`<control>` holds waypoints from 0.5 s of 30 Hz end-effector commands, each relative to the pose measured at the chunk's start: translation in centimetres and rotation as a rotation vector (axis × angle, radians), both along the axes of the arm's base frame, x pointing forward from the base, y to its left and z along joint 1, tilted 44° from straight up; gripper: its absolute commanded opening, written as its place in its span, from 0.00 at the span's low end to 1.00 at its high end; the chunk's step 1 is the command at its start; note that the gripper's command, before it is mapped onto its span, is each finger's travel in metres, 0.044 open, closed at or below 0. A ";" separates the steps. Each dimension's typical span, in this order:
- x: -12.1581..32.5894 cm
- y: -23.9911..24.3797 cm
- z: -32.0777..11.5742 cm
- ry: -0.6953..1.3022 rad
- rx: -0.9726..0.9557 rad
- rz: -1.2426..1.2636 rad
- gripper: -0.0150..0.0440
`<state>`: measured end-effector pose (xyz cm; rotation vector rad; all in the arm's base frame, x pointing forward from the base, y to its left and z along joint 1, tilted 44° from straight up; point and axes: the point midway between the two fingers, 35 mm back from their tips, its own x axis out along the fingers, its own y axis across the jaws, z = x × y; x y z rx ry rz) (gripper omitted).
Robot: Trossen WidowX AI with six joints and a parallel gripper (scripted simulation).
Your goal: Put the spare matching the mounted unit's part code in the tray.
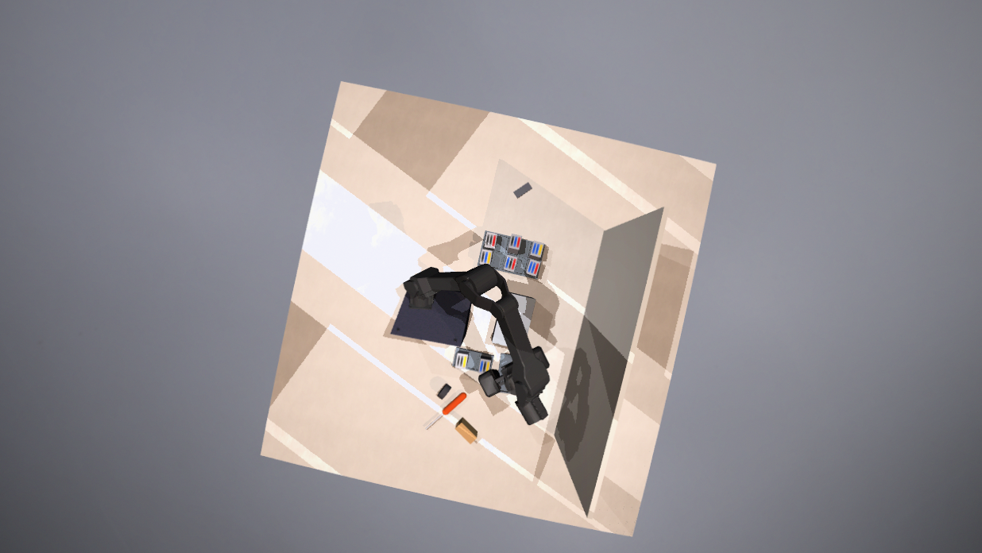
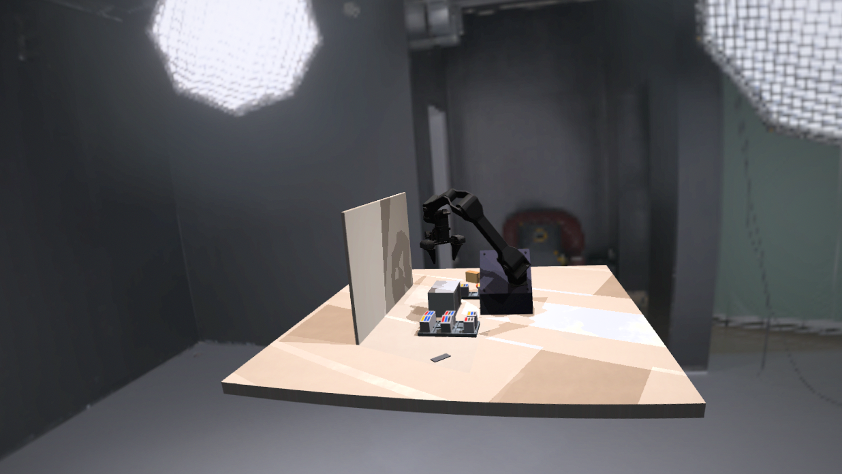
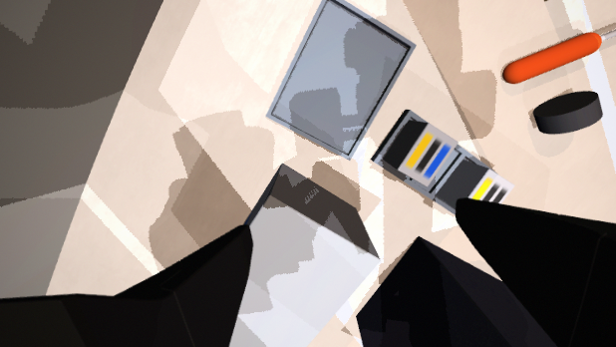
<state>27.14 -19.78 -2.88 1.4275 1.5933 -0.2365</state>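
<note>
I am looking for the matching spare, and I cannot tell which it is: the code on the back of the mounted unit, which I am taking to be the pale grey box, is showing but too small to read. The nearer candidate, the yellow-black-blue block, is sitting upright in the small holder, at nine o'clock from the tray in the top view. Its yellow-striped neighbour is standing farther out at nine. Six more striped blocks are waiting in the large rack, at twelve, beyond the grey box.

I am expecting any of these to be light, stiff and rather slick, so I am planning to squeeze opposite plain side walls, low and square, sparing the striped top and lifting straight. A shallow or skewed bite would be risking a twist against the holder or a nudge to its neighbour.

My pincer is hanging wide, holding nothing, above the counter. The orange screwdriver is lying around eight from the tray.
</note>
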 end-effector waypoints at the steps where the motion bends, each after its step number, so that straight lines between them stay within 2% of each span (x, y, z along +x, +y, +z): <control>1: -5.3 -0.6 -4.5 0.319 0.061 -0.342 1.00; 4: -7.2 -0.4 -6.0 0.430 0.087 -0.460 1.00; 12: -7.2 -0.4 -6.0 0.432 0.088 -0.463 1.00; 15: -7.0 0.5 -6.9 0.432 0.088 -0.463 0.87</control>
